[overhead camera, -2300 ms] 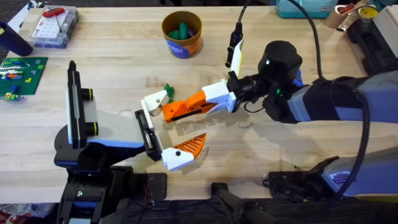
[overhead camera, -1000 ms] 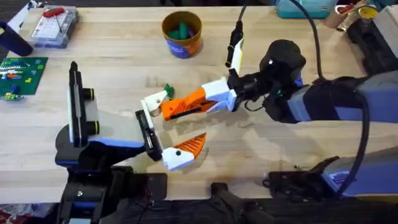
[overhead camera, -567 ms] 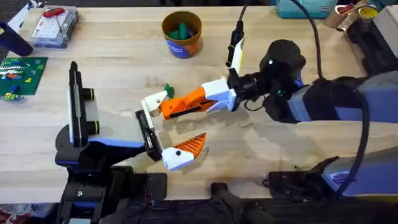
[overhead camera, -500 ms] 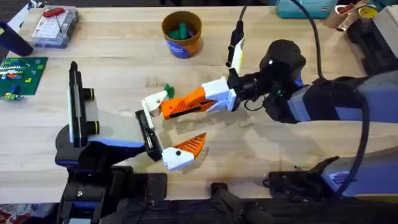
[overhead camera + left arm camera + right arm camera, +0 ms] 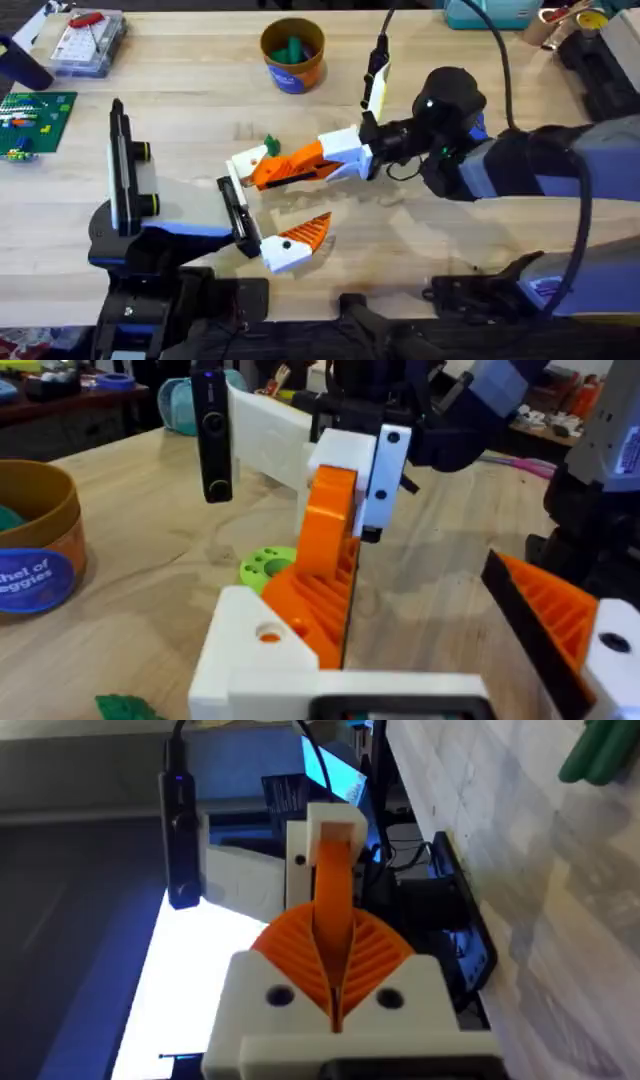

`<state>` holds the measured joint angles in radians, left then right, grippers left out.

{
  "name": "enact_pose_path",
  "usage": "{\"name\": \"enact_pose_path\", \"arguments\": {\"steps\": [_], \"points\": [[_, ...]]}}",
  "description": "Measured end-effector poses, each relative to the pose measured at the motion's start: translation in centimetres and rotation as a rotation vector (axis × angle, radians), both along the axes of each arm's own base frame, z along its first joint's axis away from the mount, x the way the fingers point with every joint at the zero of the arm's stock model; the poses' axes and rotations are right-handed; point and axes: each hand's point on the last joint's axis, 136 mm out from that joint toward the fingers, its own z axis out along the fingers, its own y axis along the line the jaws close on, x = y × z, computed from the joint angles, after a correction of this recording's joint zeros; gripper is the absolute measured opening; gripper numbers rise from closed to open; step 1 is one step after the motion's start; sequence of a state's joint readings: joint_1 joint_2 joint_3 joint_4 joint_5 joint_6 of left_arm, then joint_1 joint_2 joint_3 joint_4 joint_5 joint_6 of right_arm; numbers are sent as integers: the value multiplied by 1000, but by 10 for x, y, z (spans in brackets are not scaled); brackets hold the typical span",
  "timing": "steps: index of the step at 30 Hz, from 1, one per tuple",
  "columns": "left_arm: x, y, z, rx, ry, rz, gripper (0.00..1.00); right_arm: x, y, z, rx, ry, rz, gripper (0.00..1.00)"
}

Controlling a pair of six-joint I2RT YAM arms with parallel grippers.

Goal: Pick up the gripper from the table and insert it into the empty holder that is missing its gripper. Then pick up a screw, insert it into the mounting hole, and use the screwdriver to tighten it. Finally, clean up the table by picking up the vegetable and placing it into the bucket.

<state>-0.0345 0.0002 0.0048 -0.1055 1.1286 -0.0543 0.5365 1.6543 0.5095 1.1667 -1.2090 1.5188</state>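
**At the jaw bar: orange finger meets its holder**

On the far left of the desk (image 5: 180,120) we see a clear box (image 5: 85,42) with a red-handled tool lying on its lid; what the box holds is too small for us to tell. Nearer us, the left pincer (image 5: 283,197) stands spread wide. Its black jaw bar (image 5: 235,212) carries the twin finger (image 5: 300,238) at one end and the cream-white holder (image 5: 250,160) at the other.

Against that holder sits the orange finger (image 5: 290,165), lifted off the desk and lying roughly level. In the left wrist view its ribbed end (image 5: 320,600) touches the holder's block (image 5: 262,650), but we cannot tell whether it is seated. Just behind the holder a small green piece (image 5: 270,146) lies on the wood.

Further back stands the bucket (image 5: 292,55), with some green pieces already inside it.

To the right, the right pincer (image 5: 362,152) is pressed together on the orange finger's far end.

We judge the finger to be light, stiff plastic. It should neither bend nor crush, though it could slip or twist under a sideways push. The tapered end away from the holder looks the best place to hold. A grip there leaves the mating end free and keeps the part square to the slot.
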Motion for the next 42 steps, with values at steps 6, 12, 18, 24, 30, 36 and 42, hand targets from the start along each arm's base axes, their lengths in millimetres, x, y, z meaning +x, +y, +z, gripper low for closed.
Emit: {"name": "enact_pose_path", "arguments": {"steps": [6,12,18,24,30,36,42], "points": [[0,0,0,0,0,0,986,1,0,0,0,-1,-4,11],[0,0,0,0,0,1,987,1,0,0,2,-12,-8,12],[0,0,0,0,0,0,987,3,2,-1,-2,-17,-8,12],[3,2,0,2,-2,21,987,8,9,1,-14,-8,4,12],[9,5,0,4,-6,54,987,16,19,1,-15,-11,17,13],[9,5,0,5,-6,56,987,21,28,0,-15,-14,28,13],[9,5,0,5,-6,59,986,25,31,-1,-13,-17,38,13]]}}
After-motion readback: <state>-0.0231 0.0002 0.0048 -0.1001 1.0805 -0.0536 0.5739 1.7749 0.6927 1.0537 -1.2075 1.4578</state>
